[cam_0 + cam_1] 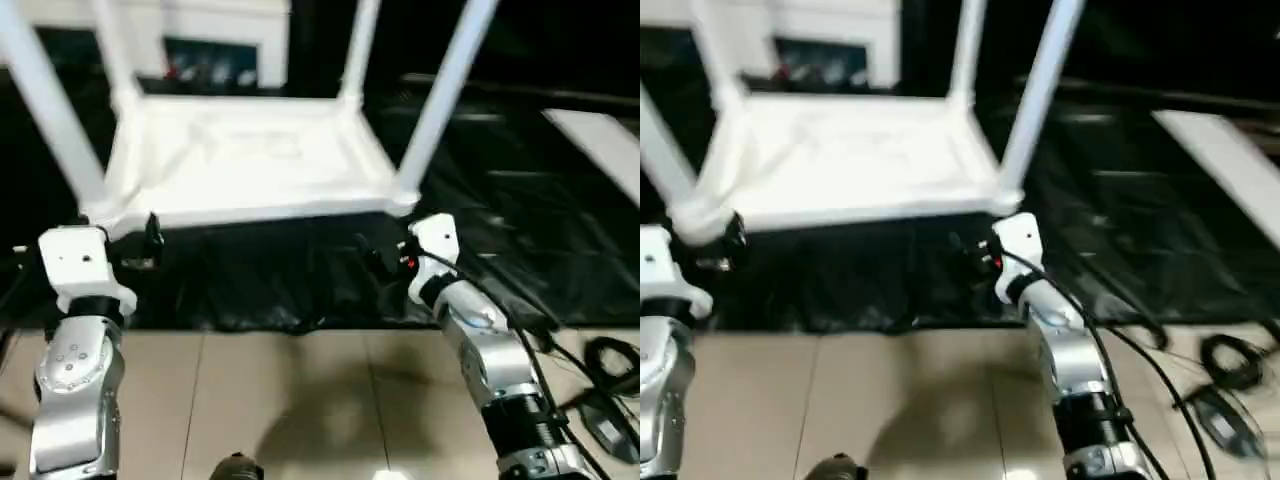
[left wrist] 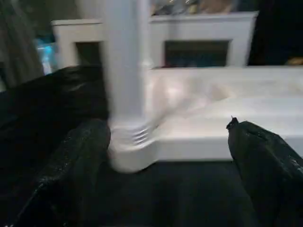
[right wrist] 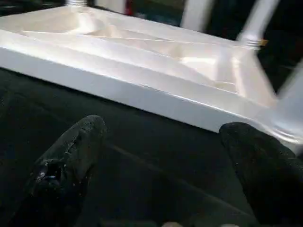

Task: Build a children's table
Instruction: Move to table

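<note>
Table legs (image 1: 445, 100) cut off by the top edge

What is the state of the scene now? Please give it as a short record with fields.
table: white children's table lies upside down on black sheeting, four legs pointing up
near-left leg: leg seated in corner socket
left gripper: left gripper open, facing that corner, holding nothing
right gripper: right gripper open, near the table's front rim, holding nothing
background: white cabinet behind the table
floor: cables at the robot's right
</note>
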Robot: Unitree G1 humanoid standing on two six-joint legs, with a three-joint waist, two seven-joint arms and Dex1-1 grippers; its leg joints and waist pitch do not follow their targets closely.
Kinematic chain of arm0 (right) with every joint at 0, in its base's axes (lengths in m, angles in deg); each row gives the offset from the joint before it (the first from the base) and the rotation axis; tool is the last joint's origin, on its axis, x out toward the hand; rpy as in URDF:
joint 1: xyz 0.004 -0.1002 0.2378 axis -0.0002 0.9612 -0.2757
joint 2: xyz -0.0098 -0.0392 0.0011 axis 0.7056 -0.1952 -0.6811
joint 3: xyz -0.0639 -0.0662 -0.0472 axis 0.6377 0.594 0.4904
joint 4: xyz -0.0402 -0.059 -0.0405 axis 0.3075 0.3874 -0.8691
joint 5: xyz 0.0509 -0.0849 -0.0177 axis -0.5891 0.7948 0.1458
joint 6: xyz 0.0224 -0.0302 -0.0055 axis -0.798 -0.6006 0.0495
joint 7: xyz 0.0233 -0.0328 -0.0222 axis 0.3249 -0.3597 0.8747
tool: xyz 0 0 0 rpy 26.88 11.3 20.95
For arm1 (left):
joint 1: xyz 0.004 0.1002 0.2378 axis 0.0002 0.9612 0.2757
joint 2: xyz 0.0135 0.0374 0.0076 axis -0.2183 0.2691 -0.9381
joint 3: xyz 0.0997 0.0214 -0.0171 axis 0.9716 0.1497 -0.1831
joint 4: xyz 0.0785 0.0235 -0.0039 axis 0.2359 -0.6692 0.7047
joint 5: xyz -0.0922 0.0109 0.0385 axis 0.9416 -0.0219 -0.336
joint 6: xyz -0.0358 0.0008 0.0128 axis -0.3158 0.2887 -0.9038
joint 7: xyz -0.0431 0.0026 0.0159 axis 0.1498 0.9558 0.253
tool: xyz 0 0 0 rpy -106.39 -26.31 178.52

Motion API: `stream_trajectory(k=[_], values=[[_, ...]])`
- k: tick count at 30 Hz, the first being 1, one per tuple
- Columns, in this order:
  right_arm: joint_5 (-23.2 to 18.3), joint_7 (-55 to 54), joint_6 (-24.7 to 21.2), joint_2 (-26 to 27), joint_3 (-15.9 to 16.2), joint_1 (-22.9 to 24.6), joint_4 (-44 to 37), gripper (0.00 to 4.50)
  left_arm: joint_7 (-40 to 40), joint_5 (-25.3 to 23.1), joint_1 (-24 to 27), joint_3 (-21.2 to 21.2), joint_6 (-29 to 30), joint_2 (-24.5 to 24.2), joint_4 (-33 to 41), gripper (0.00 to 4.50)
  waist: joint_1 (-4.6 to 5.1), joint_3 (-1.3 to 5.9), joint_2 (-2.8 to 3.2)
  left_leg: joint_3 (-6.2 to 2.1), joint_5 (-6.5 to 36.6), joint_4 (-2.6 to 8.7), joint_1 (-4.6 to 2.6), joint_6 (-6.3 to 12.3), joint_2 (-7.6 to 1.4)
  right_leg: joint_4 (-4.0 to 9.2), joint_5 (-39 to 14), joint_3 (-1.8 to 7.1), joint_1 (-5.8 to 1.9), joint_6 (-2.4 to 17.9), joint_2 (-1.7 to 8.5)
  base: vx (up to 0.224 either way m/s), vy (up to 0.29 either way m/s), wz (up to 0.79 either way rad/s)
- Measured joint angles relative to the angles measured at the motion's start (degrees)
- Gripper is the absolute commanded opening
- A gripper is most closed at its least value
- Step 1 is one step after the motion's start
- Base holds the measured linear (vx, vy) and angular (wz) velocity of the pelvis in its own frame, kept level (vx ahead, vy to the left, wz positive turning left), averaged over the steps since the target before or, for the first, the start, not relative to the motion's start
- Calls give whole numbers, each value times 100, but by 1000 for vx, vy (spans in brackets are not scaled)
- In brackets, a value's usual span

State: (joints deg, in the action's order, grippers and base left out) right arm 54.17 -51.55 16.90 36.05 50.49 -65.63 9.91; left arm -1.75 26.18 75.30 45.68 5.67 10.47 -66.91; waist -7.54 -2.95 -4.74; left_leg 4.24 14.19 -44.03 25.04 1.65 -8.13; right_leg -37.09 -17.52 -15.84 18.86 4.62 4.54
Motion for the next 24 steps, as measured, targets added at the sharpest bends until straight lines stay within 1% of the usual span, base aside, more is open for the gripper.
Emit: stream_trajectory(k=[1,2,3,4,5,6,7,8,9,10,11,12,13,14,15,16,17,18,19,20,21,22,23,24], values=[[13,-4,8,-3,0,-1,11,444,-45,-90,2,28,-3,-29,0,448,-26,6,15,-18,-2,106,-3,0,-109,11,4,-46,-5,-26,47,24,23,43],[31,-5,31,-5,3,-6,34,444,-88,-211,8,86,-21,-96,0,448,-33,19,79,-36,-33,344,-19,32,-228,22,5,-134,-28,-54,61,24,23,43],[41,-9,50,-6,3,-23,78,444,-124,-305,4,130,-41,-174,-1,448,1,-15,234,-127,-104,670,-102,-397,-375,41,-6,-265,-138,-109,41,14,63,54],[50,-20,51,32,37,-32,121,444,-152,-376,8,131,-57,-249,-5,448,46,-35,268,-235,-133,662,-162,-550,-345,-191,-21,1,-27,-82,-36,29,71,51],[57,-11,53,108,136,-74,154,444,-185,-436,56,79,-67,-296,-16,448,115,-38,257,-361,-132,609,-155,-561,-254,-498,-21,345,74,-66,-111,29,71,51],[57,1,72,140,200,-76,147,444,-200,-467,48,52,-66,-324,-57,448,127,-49,279,-522,-153,601,-156,-598,-138,-714,-60,583,146,-1,-148,-1,43,45],[60,3,93,146,225,-110,148,444,-203,-454,32,41,-65,-300,-62,448,128,-49,278,-750,-192,616,-150,-680,-15,-915,-144,779,246,60,-221,-73,-15,48],[60,6,124,147,226,-133,147,444,-199,-422,30,39,-60,-284,-63,448,126,-46,273,-860,-226,659,-138,-738,27,-942,-220,834,309,59,-257,-73,-15,48],[60,19,152,146,225,-152,147,444,-173,-279,12,7,-27,-223,-68,448,138,-29,235,-1001,-285,726,-109,-794,98,-860,-289,938,333,27,-323,-117,-69,51],[56,19,155,156,225,-153,146,444,-155,-191,-3,-6,-20,-194,-75,448,132,-25,154,-977,-370,786,-115,-826,131,-589,-267,1080,285,21,-325,-116,-143,50],[52,14,159,170,218,-165,136,444,-142,-165,-2,-9,-22,-178,-87,448,94,-44,79,-826,-436,795,-109,-849,88,-490,-64,1198,235,-323,-306,-116,-143,50],[49,8,160,163,198,-119,137,444,-123,-152,7,10,-6,-155,-133,448,-27,-56,34,-636,-396,809,-165,-787,-5,-491,-62,1199,219,-304,-314,-142,-157,26],[47,-5,157,149,152,-33,146,444,-100,-112,32,78,30,-106,-147,448,-194,-83,20,-378,-273,604,-187,-593,-95,-468,-31,1219,243,-311,-248,-156,-85,-9],[48,-26,151,141,141,28,149,444,-91,-113,49,109,32,-112,-156,448,-275,-87,9,-271,-243,316,-172,-543,-73,-458,-18,1226,261,-333,-160,-156,-85,-9],[48,-49,141,139,140,57,160,444,-85,-117,46,117,30,-135,-154,448,-324,-89,10,-185,-220,160,-203,-505,-17,-418,-5,1242,265,-356,-108,-114,-36,-11],[48,-82,134,136,109,64,152,444,-36,-113,-4,151,36,-176,-148,448,-356,-79,37,-101,-186,340,-326,-457,12,-336,26,1291,285,-363,-110,-114,-2,10],[47,-119,131,136,72,56,134,444,7,-111,-57,185,36,-180,-124,448,-361,-61,87,-62,-166,711,-479,-427,-11,-277,153,1275,309,-350,-131,-114,-2,10],[44,-149,123,141,28,47,130,444,33,-101,-114,211,44,-215,-110,448,-349,-81,111,20,-208,861,-554,-736,-84,-229,288,1244,303,-330,-125,-135,34,27],[19,-200,40,216,-19,74,134,444,139,-57,-134,249,139,-233,-146,448,-280,-92,129,151,-215,884,-553,-725,-185,-131,342,1263,301,-295,-162,-136,63,28],[-7,-220,-9,291,-17,74,124,444,209,-38,-138,256,198,-250,-188,448,-242,-116,171,182,-215,885,-546,-724,-213,-68,382,1271,265,-294,-178,-136,63,28],[-60,-250,-78,325,-17,80,88,444,340,12,-192,302,233,-270,-295,448,-229,-127,183,209,-214,886,-545,-723,-229,-11,424,1271,231,-319,-179,-93,68,18],[-98,-265,-127,332,-17,81,53,444,456,48,-270,407,242,-260,-408,448,-210,-126,178,261,-214,896,-549,-722,-249,36,445,1279,205,-326,-170,-56,59,13],[-106,-270,-139,329,-17,84,26,444,516,56,-300,494,242,-245,-444,448,-184,-124,169,295,-213,911,-552,-722,-246,55,444,1291,204,-330,-155,-56,59,13],[-121,-279,-145,330,-22,119,-54,444,568,59,-310,582,270,-246,-449,448,-132,-118,158,317,-213,944,-552,-722,-232,100,455,1294,202,-354,-132,-47,53,1]])
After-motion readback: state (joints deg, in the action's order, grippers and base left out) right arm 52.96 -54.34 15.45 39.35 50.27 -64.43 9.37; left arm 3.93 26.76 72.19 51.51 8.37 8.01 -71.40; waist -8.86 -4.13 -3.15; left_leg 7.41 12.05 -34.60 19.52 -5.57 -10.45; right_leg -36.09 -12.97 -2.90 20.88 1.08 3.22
